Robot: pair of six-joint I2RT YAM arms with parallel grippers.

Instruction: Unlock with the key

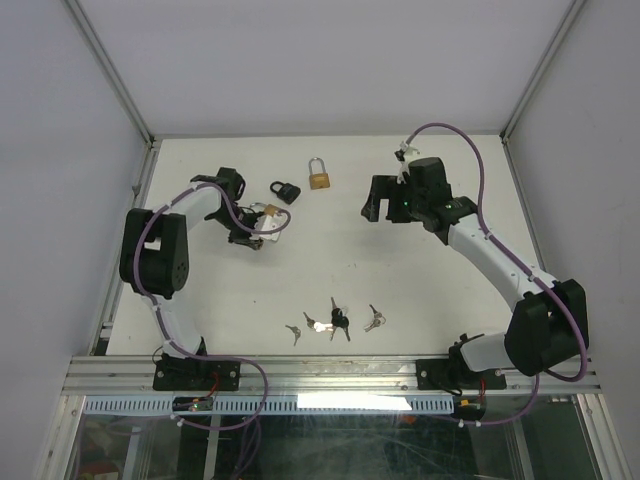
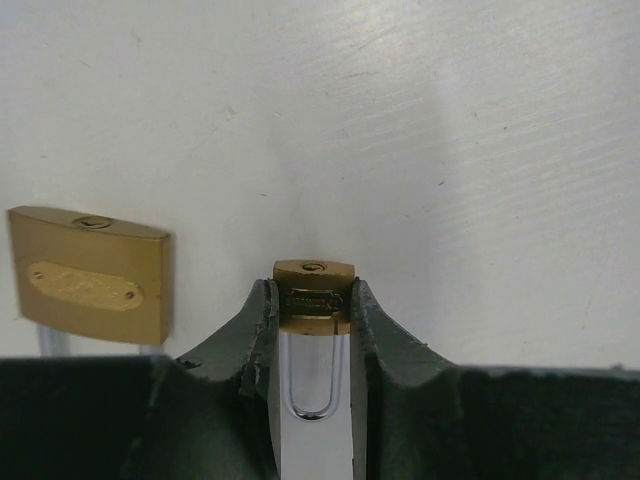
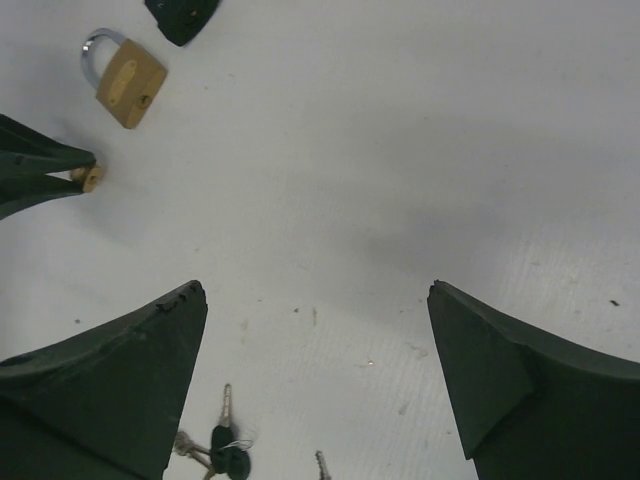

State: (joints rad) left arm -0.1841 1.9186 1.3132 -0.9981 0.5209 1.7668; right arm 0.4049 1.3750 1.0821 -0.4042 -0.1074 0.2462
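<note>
While left gripper (image 2: 312, 292) is clamped on the small brass padlock (image 2: 313, 272), body pinched between both fingers and shackle pointing back toward the wrist, nothing else is held. Black padlock (image 1: 285, 191) lies near it on the table (image 1: 300, 270), long-shackle brass padlock (image 1: 319, 176) just right of that. Keys (image 1: 337, 319) sit front-centre, well apart from both grippers. Right gripper (image 3: 315, 290) hovers, fingers spread wide, nothing between them.

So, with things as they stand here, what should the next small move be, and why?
Probably lift the held padlock and bring the two pincers together, so the right one can take it: the left pincer clamps the small brass padlock, keyhole end facing out, while the right one stands open and empty.
</note>
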